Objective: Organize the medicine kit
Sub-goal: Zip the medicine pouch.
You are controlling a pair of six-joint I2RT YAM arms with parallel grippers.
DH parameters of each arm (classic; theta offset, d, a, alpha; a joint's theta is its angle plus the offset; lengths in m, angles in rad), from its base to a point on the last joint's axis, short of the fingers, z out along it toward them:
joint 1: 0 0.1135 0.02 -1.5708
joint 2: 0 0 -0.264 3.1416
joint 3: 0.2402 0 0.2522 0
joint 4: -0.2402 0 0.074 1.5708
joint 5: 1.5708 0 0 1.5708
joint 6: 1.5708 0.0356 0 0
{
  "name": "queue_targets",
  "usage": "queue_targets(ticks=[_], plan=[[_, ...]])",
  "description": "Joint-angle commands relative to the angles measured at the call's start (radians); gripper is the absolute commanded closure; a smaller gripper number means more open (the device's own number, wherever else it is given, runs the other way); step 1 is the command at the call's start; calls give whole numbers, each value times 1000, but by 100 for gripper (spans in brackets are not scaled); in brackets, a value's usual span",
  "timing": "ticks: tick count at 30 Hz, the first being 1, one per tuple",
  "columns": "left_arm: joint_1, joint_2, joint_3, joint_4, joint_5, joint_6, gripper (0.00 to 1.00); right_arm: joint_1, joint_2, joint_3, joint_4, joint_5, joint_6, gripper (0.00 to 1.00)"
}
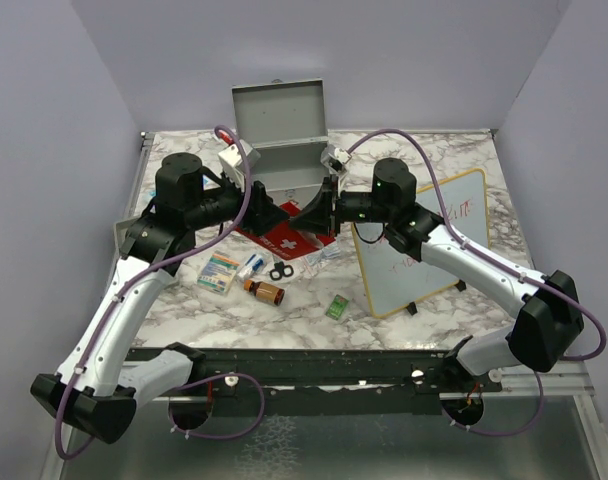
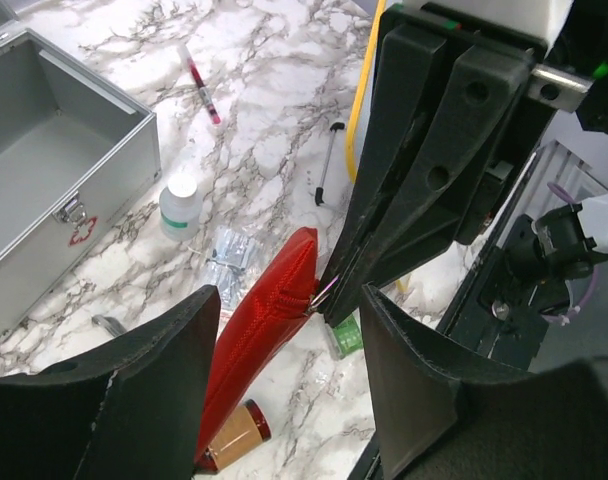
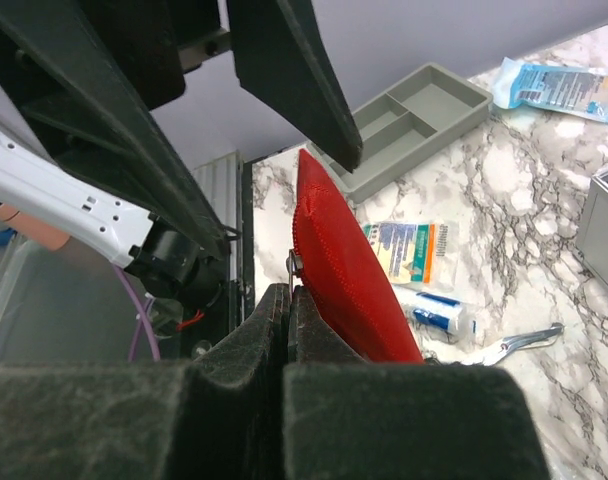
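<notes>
Two grippers are meeting tip to tip. We're seeing the right gripper (image 3: 287, 300) pinching the zipper pull (image 3: 295, 265) of the red pouch (image 3: 349, 270), jaws fully together on it and holding that end up, tilted. Facing it, the left gripper (image 2: 289, 300) is sitting with fingers apart, straddling the pouch's raised end; we can't tell if either pad is touching. Just beyond both grippers the medicine kit (image 2: 114, 180) is standing open, lid up. Below the left fingers a brown bottle (image 2: 234, 440) is lying.
</notes>
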Motion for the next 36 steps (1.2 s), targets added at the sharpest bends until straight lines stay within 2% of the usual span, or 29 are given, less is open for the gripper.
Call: queue_targets(ticks=[1,5,13,14,18,24,29,33,36], plan=[[1,8,-16,4,44,48,40,0,-10,37,-4,-60,-22,99],[2,17,-1,-8,41,57,43,0,-6,41,-1,-61,-21,99],[1,39,-18,-8,113,66,62,0,3,45,0,-63,-20,99],[1,39,-18,-8,119,66,66,0,3,45,1,-63,-20,99],[2,38,4,-8,80,42,100,0,3,39,-2,-53,-21,99],[4,38,57,-4,23,-34,100,0,-9,-18,5,-4,2,99],[4,4,88,20,-81,-121,100,0,-33,-89,48,65,59,99],[5,-45,79,75,-168,-168,100,0,-36,-107,47,142,82,100],[6,-75,57,111,-200,-175,100,0,-29,-98,45,141,86,99]])
